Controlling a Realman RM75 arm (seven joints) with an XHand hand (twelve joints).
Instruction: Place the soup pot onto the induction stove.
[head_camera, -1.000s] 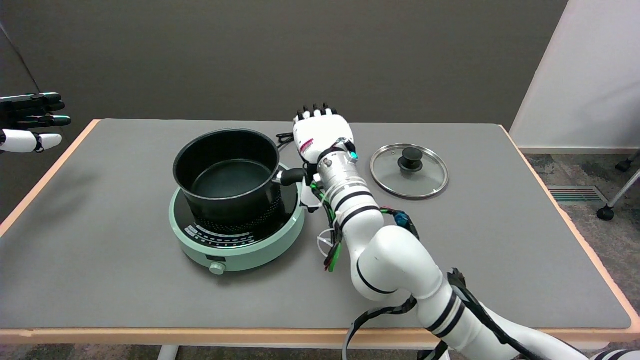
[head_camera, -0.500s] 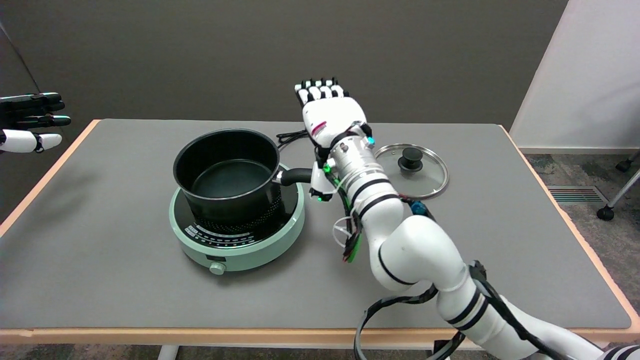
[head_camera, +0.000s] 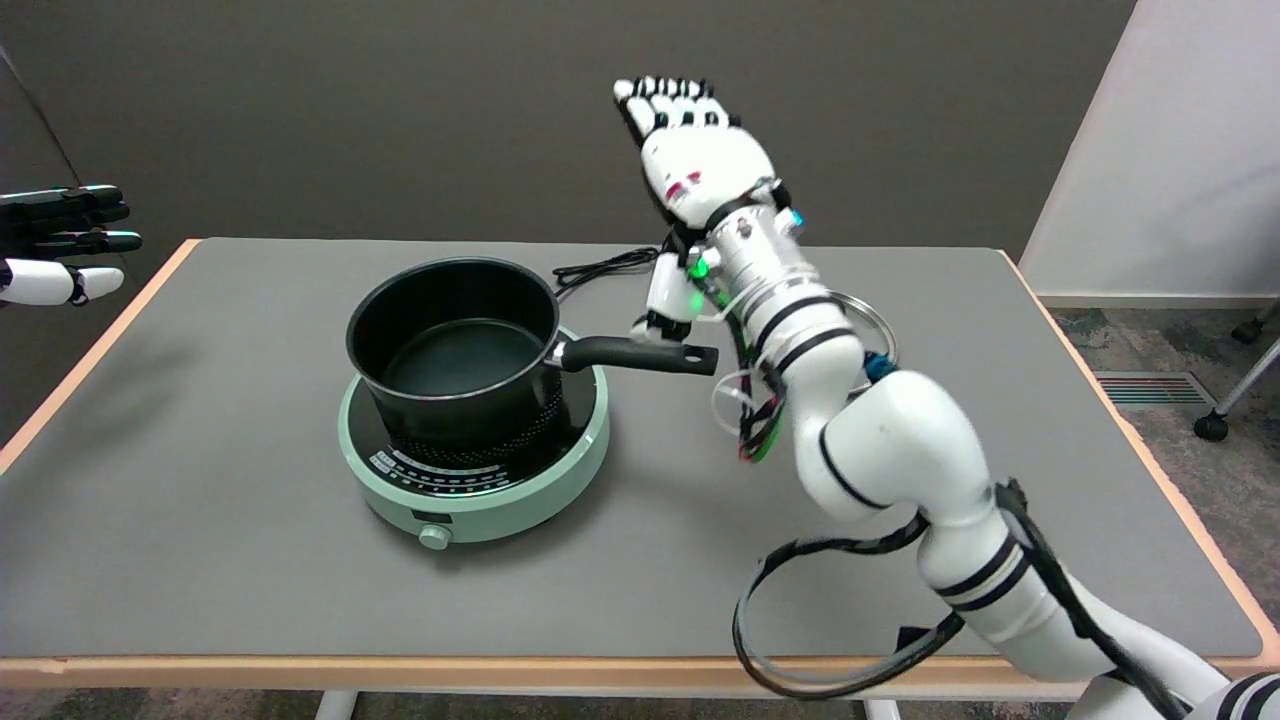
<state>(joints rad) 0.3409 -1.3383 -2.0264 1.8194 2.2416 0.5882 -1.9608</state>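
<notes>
Soup pot (head_camera: 455, 345): black, empty, seated on the induction stove (head_camera: 475, 455); long handle (head_camera: 635, 353) points right, free. Placement judged done.
Surface (head_camera: 200, 540): grey, carries all items.
Robot hand (head_camera: 700, 165): right, raised above the handle, fingers wide and straight, holding nothing. Next move, by judgement: withdraw clear of the handle.
Glass lid (head_camera: 875, 325): mostly hidden behind the arm.
Power cord (head_camera: 600, 265): behind the stove.

The soup pot (head_camera: 455, 345) looks like matt black coated metal with a smooth black handle. Under it, the induction stove (head_camera: 475, 470) has a glossy mint plastic body and dark glassy top. The surface (head_camera: 250, 570) is matt grey.
</notes>
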